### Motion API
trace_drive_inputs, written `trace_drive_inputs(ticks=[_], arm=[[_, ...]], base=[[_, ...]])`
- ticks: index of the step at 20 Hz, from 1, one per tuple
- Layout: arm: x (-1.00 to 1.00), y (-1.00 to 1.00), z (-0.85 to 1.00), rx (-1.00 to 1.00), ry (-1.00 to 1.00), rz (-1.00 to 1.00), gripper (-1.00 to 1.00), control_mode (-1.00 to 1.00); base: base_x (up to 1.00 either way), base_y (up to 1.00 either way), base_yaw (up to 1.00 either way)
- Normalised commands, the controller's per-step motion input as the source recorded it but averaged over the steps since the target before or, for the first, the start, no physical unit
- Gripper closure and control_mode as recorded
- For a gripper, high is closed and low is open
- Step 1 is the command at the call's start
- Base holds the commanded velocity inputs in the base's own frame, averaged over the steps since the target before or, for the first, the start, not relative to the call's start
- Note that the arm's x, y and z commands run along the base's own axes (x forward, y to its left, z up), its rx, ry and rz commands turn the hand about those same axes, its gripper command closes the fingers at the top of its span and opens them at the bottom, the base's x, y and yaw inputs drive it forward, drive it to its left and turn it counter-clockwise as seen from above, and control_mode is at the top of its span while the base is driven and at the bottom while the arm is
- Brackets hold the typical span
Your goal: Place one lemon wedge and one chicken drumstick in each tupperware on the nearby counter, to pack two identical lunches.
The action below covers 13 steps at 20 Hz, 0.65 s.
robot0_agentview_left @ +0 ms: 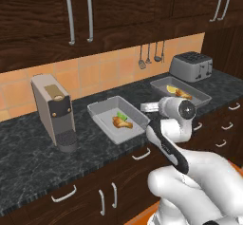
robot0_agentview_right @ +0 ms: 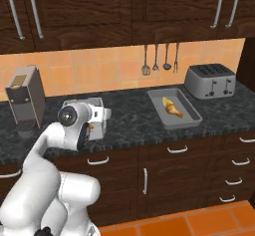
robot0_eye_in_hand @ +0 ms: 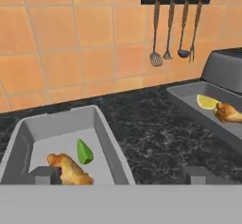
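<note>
1. Tupperware (robot0_agentview_left: pixel 105 119) on the black tabletop (robot0_agentview_left: pixel 28 153) holds a green lemon wedge (robot0_eye_in_hand: pixel 84 151) beside a golden chicken drumstick (robot0_eye_in_hand: pixel 70 168).
2. Second tupperware (robot0_agentview_left: pixel 199 95), near the toaster (robot0_agentview_left: pixel 191 66), holds a yellow wedge (robot0_eye_in_hand: pixel 206 102) touching a drumstick (robot0_eye_in_hand: pixel 230 112).
3. Tool (robot0_eye_in_hand: pixel 120 175) wide, empty.

Between the two grey containers lay a strip of bare black counter (robot0_eye_in_hand: pixel 156 138), wide enough for a gripper to pass down to the stone. The left tupperware (robot0_agentview_left: pixel 102 110) held a drumstick (robot0_agentview_left: pixel 122 122) and a green wedge (robot0_agentview_left: pixel 121 116) toward one end, leaving its other end free. The right tupperware (robot0_agentview_left: pixel 201 96) was taken up near its far end by a yellow wedge (robot0_agentview_left: pixel 171 89) and a drumstick (robot0_agentview_left: pixel 183 94). A toaster (robot0_agentview_left: pixel 191 66) stood just behind it, hanging utensils (robot0_agentview_left: pixel 151 54) lined the wall, and a coffee machine (robot0_agentview_left: pixel 53 110) blocked the counter further left.
</note>
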Motion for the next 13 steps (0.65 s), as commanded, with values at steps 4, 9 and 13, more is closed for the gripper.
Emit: trace_drive_inputs(ticks=[4, 9, 13], arm=[[-0.97, -0.56, 1.00, 0.26, -0.39, -0.06, -1.00, -1.00], [-1.00, -0.62, 0.94, 0.27, -0.32, -0.07, -1.00, -1.00], [-1.00, -0.68, 0.71, 0.26, -0.22, -0.08, -1.00, -1.00]], base=[[0.00, 0.00, 0.00], [0.00, 0.00, 0.00], [0.00, 0.00, 0.00]])
